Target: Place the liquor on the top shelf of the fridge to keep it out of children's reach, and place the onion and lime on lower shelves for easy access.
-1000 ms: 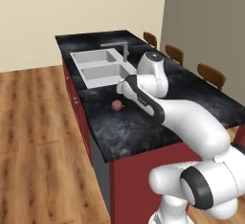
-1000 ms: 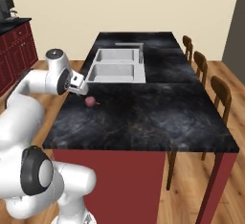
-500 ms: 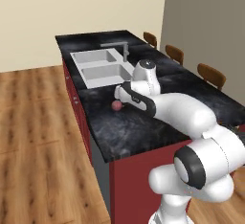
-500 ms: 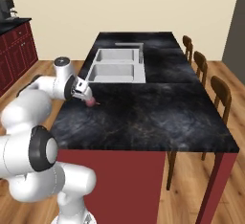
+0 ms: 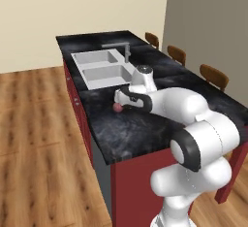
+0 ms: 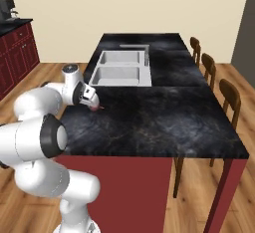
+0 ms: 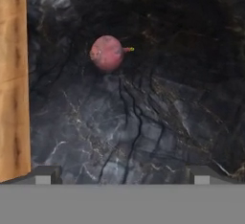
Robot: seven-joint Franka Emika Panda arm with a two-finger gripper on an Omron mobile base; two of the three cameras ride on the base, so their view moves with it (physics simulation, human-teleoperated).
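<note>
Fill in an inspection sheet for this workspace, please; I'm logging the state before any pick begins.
Surface: black marbled island counter with a white double sink and faucet.
Job's things: small round pinkish-red onion lying on the counter near the sink-side edge; other task items nothing seen.
Clutter: nothing seen.
Grippers: two-finger gripper open, aimed at the onion, not touching it.
Cables: nothing seen.
Surroundings: wooden floor, three wooden chairs along the far side, dark red cabinets with a coffee machine.
</note>
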